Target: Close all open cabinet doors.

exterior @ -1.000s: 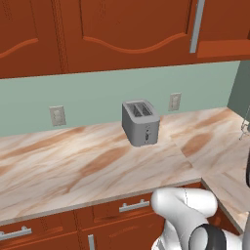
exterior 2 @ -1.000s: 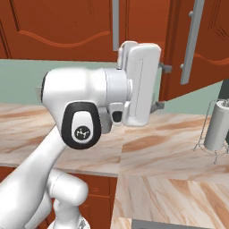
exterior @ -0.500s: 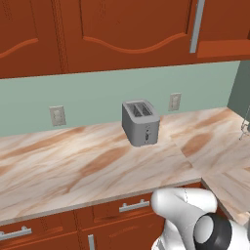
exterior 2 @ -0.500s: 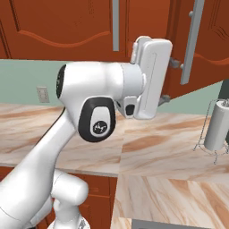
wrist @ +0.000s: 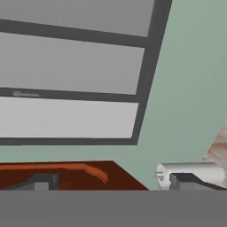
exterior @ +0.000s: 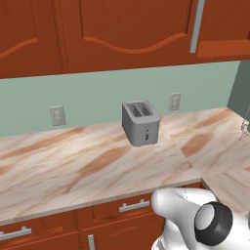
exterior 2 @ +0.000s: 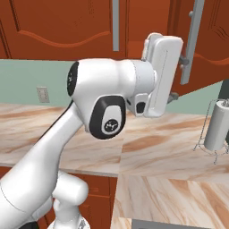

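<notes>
An open cabinet door (exterior 2: 206, 53) hangs swung out from the wall cabinets at the upper right, its long silver handle (exterior 2: 195, 40) facing me. To its left a closed cabinet door (exterior 2: 62, 22) has an arched panel. My gripper (exterior 2: 180, 78) is raised to the open door's height, just left of its handle, and stands open with nothing between its fingers. In the hand view the gripper (wrist: 115, 181) looks past a reddish-brown door edge (wrist: 71, 174) at the green wall. From the left base view, the open cabinet's inside shows at the top right beside a closed door (exterior: 132, 29).
A grey toaster (exterior: 141, 122) stands on the marble counter (exterior: 73, 166) by the back wall. A paper towel roll (exterior 2: 217, 125) on a wire stand sits at the right, also in the hand view as paper towel roll (wrist: 190, 170). Drawers (exterior: 122, 207) run below the counter.
The arm has swung the hand to the right and slightly up, closer to the open door's handle. The gripper stays open. Doors, toaster and counter have not moved.
</notes>
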